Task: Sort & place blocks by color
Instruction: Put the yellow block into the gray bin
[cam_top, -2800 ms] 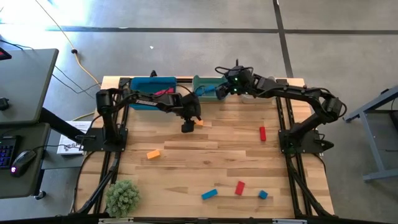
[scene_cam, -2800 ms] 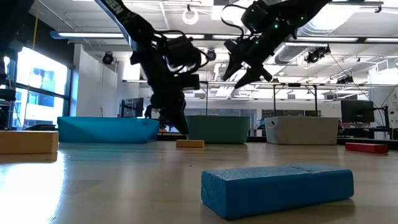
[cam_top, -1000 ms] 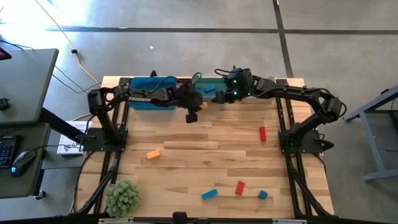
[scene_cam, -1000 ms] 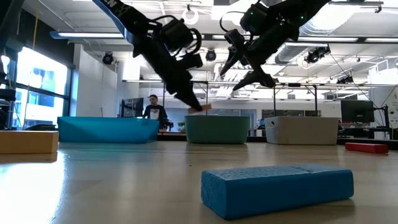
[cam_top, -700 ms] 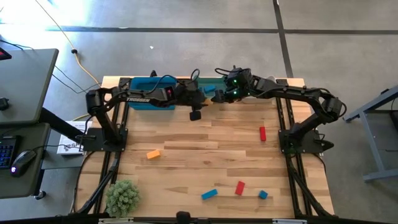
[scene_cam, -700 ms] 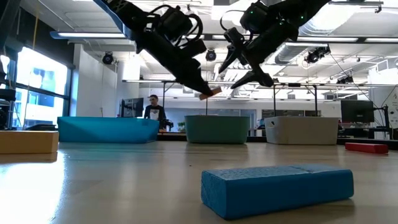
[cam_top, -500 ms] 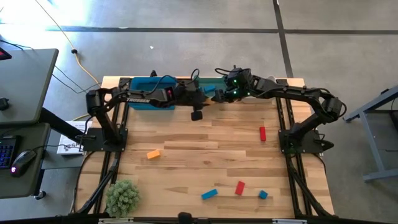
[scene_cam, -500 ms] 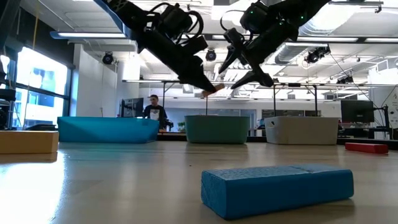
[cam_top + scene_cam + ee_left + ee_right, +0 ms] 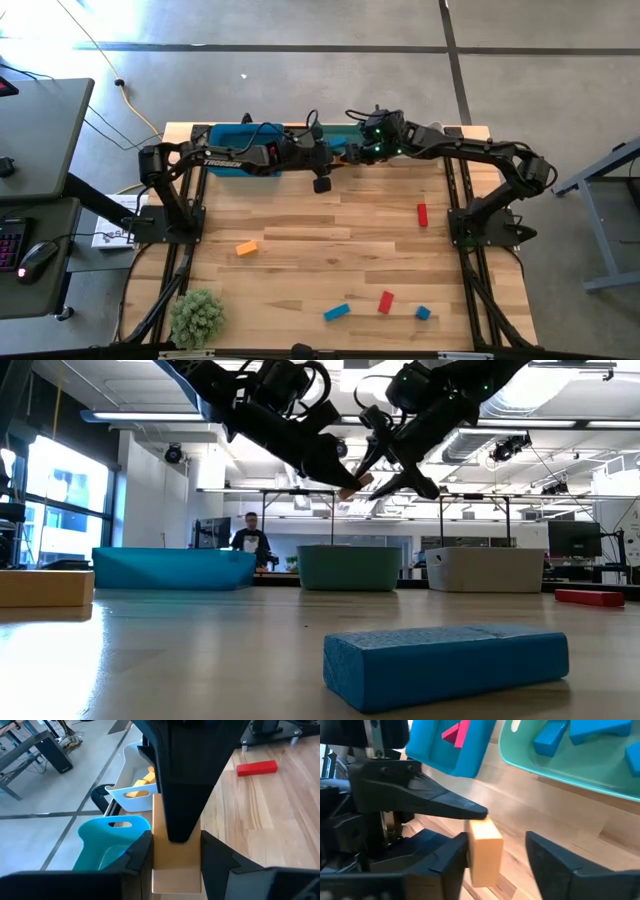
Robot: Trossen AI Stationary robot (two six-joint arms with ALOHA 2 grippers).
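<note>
An orange block (image 9: 176,870) hangs high above the table, in front of the teal bin (image 9: 332,133), with my left gripper (image 9: 172,854) shut on it. The block shows in the low view as a small orange block (image 9: 353,486). My right gripper (image 9: 496,841) is open, and its fingers stand on either side of the block's free end (image 9: 485,851). In the low view my right gripper (image 9: 388,477) comes down at it from the right. Several other blocks lie on the table: orange (image 9: 246,247), red (image 9: 422,214), red (image 9: 385,301), blue (image 9: 336,312), blue (image 9: 422,313). My left gripper pinches the block's two opposite sides (image 9: 156,856) between its two fingers, at the end nearer the wrist. The fingers slant slightly downward toward the table's right. The block sticks out past them, lifted clear. My right gripper has one finger (image 9: 451,856) close against the block; whether it touches, I cannot tell.
Three bins stand along the far edge: the blue bin (image 9: 175,568) with a red piece, the teal bin with blue blocks (image 9: 550,740), the white bin (image 9: 131,795) with orange blocks. A green plant (image 9: 197,317) sits near left. A person (image 9: 250,538) stands beyond the table.
My left gripper has risen and tipped its fingers up toward level, carrying the orange block up and toward the table's right, in between my right gripper's fingers. My right gripper has turned and shifted a little toward the table's near edge.
</note>
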